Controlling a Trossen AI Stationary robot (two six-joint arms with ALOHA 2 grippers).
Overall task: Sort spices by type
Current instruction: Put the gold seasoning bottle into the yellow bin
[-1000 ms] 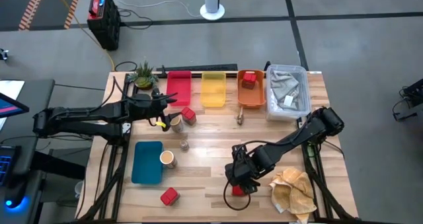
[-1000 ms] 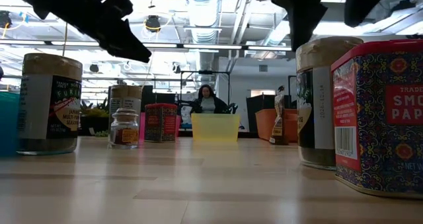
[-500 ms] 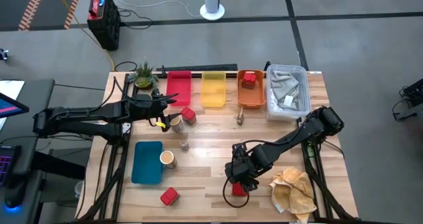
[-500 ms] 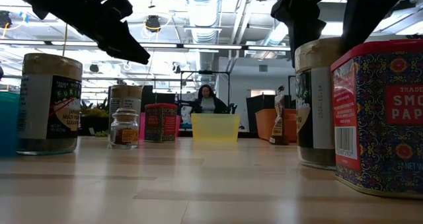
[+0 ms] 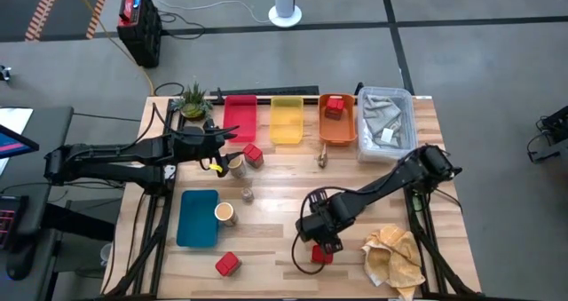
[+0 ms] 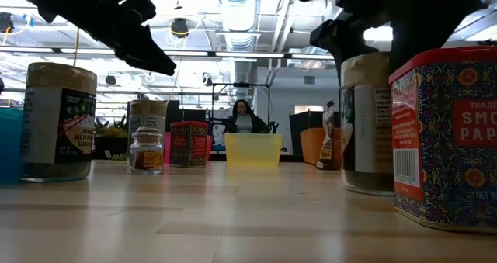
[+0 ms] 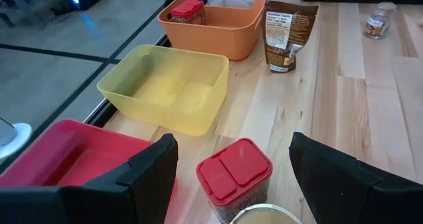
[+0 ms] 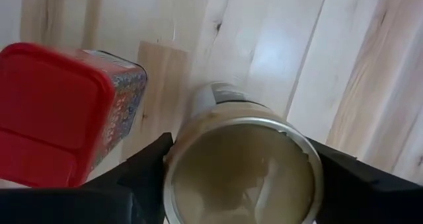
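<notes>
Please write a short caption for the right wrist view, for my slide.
Right tool closing around a tan-lidded spice cylinder, with a red spice tin standing just beside it on the wooden table.

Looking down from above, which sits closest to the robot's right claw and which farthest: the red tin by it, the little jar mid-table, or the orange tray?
From the right gripper:
1. Red tin, right beside it at the table's front edge.
2. Little glass jar, mid-table, toward the left arm.
3. Orange tray, along the back edge.

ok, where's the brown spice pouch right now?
In the high view the brown spice pouch stands at the table's far side, right of centre, just in front of the orange tray; the left wrist view shows it upright beside that tray.
</notes>
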